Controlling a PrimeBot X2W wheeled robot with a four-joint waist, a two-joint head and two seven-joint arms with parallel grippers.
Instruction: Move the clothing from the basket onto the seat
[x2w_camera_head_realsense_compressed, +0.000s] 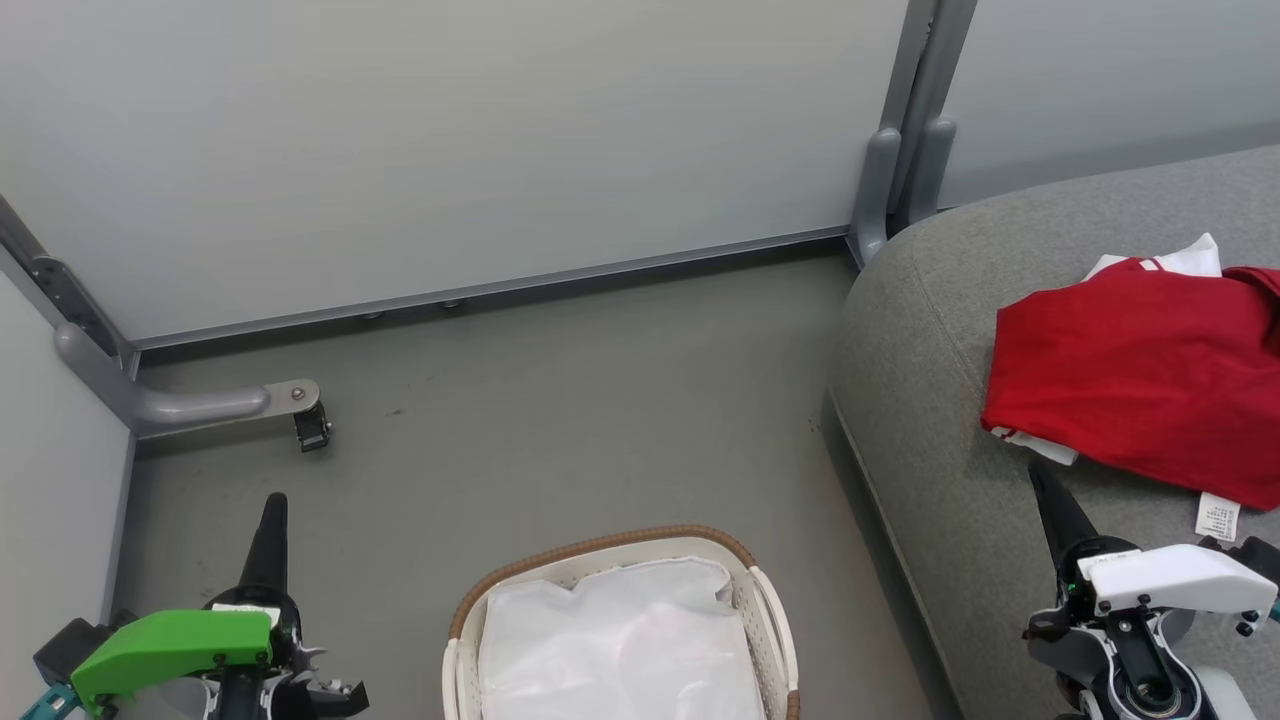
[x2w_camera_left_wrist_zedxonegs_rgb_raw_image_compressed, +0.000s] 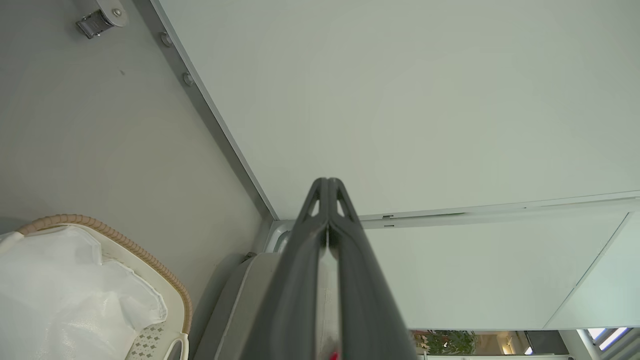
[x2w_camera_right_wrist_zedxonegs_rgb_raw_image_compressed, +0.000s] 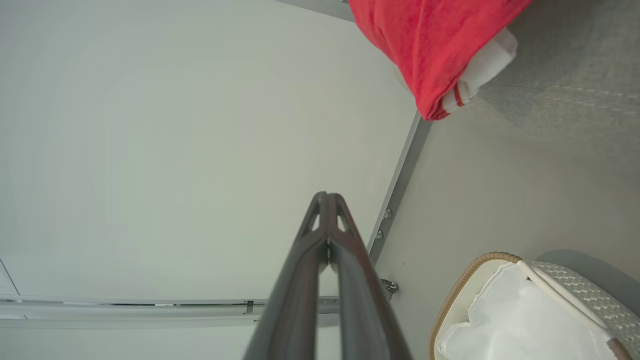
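Looks like a lab/test bay w/ a mock living-rm corner. Plain pale partition panels (x2w_camera_head_realsense_compressed: 450, 140) on grey metal posts (x2w_camera_head_realsense_compressed: 905, 130), one w/ a bolted foot (x2w_camera_head_realsense_compressed: 200, 405); bare grey floor (x2w_camera_head_realsense_compressed: 560, 400). Home props: grey sofa (x2w_camera_head_realsense_compressed: 930, 400), laundry basket (x2w_camera_head_realsense_compressed: 776, 625). Plant (x2w_camera_left_wrist_zedxonegs_rgb_raw_image_compressed: 445, 341) shows beyond the panels, office-style.

Red clothing (x2w_camera_head_realsense_compressed: 1130, 390) with white trim, lying rumpled on grey seat (x2w_camera_head_realsense_compressed: 930, 330), set in from its rounded left edge. White basket (x2w_camera_head_realsense_compressed: 600, 545) upright on floor, white liner inside.
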